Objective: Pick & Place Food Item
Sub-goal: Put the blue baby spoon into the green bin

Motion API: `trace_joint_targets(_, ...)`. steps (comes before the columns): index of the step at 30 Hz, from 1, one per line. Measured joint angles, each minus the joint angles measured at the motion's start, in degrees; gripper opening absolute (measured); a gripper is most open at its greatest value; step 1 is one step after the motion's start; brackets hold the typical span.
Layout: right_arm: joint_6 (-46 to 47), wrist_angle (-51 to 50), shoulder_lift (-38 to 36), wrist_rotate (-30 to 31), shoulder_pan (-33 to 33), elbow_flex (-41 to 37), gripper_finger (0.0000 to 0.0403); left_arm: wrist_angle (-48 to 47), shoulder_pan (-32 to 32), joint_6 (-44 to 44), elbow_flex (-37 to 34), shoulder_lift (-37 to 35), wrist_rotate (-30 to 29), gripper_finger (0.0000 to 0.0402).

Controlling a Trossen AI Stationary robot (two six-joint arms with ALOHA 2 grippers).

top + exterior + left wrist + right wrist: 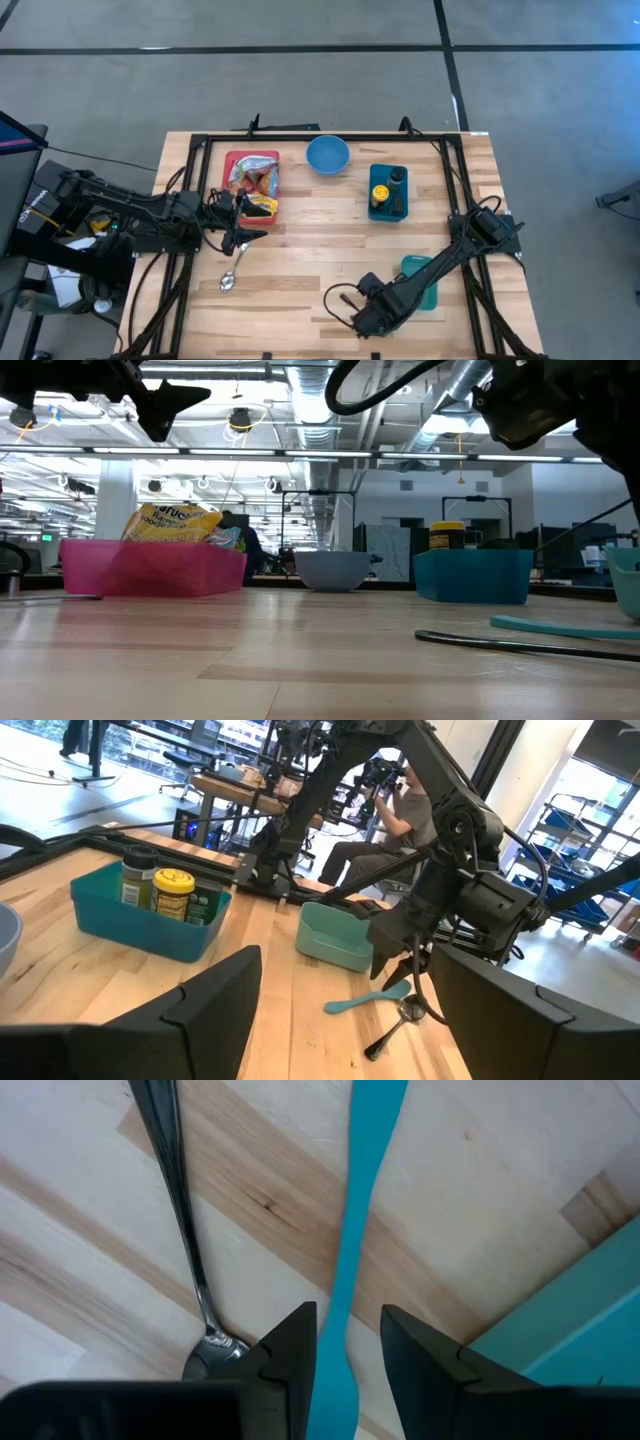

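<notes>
A pink bin [252, 185] of snack bags stands at the far left; a yellow bag [175, 520] sticks up out of it. My left gripper [240, 237] hangs open and empty just in front of the bin, above the table. My right gripper [362, 312] is open near the front edge, pointing down. It hovers over a teal utensil [350, 1250] that lies flat on the table, one finger on either side of the handle. A metal utensil [180, 1210] lies beside it.
A blue bowl [327, 155] stands at the far middle. A teal bin [388, 195] holds jars. A teal container [422, 280] stands beside my right arm. A metal spoon [230, 277] lies at the front left. A person sits beyond the table [400, 810].
</notes>
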Motion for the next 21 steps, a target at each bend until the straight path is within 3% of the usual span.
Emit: trace_joint_targets(21,-2.3,1.7,4.6,-1.3,0.6,0.0,0.0107,0.1,0.0,0.0,0.0,0.0,0.0,0.0286)
